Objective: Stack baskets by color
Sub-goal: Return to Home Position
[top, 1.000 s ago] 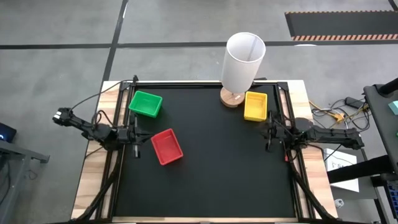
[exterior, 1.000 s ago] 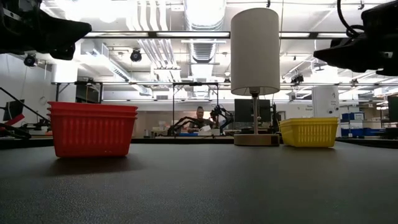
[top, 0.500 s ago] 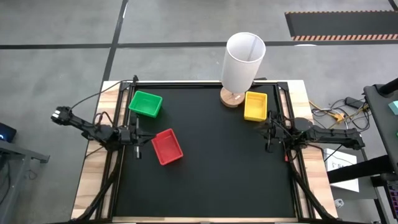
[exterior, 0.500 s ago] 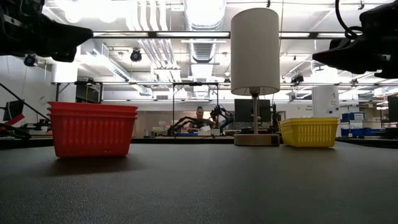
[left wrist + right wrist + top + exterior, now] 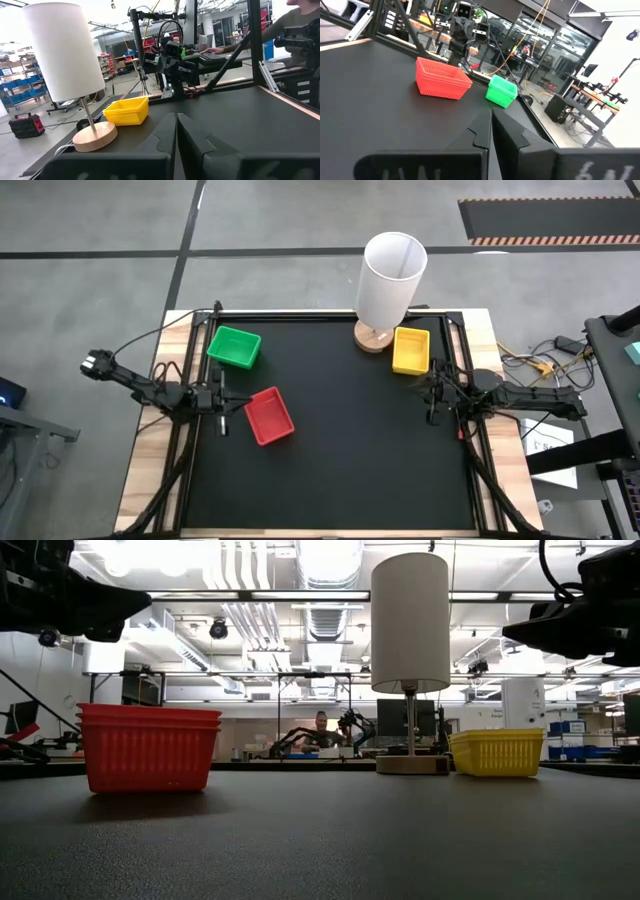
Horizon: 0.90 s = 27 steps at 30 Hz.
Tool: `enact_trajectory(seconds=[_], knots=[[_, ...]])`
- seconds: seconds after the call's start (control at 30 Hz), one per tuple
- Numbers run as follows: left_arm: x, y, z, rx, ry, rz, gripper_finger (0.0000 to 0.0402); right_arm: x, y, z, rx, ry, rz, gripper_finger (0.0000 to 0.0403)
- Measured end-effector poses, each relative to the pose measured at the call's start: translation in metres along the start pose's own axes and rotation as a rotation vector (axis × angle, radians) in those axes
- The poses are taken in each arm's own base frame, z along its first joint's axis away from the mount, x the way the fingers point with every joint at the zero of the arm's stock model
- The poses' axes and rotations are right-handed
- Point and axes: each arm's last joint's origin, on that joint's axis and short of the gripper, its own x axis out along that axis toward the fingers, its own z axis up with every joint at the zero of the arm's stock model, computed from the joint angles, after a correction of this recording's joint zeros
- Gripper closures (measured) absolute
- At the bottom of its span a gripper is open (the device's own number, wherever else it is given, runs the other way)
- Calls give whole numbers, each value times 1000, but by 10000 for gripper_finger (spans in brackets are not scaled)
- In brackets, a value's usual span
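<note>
Stretching in low and level from the left edge of the table [image 5: 350, 480], with the left gripper [image 5: 221, 404] pinched fully together on nothing, tips just beside the red baskets [image 5: 268, 416]. Mirroring that from the right edge with the right gripper [image 5: 433, 402], likewise clamped tight and empty, near the yellow baskets [image 5: 411, 350]. Showing 3 one-colour stacks: red at mid-left, green baskets [image 5: 234, 346] near the back-left corner, yellow at the back right, just beside the white cylinder [image 5: 390, 275] on its wooden base.
</note>
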Motion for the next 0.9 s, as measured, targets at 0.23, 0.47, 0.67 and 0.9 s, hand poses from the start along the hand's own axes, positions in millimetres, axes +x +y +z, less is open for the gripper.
enact_trajectory(seconds=[0.23, 0.47, 0.67, 0.9], knots=[[1, 0, -1, 5, 8, -2, 402, 0, 0, 0, 0, 0, 1, 394], [1, -1, -1, 7, 12, -3, 402, 0, 0, 0, 0, 1, 1, 394], [1, -1, -1, 6, 11, -2, 402, 0, 0, 0, 0, 1, 1, 394], [1, -1, -1, 6, 11, -2, 402, 0, 0, 0, 0, 1, 1, 394]])
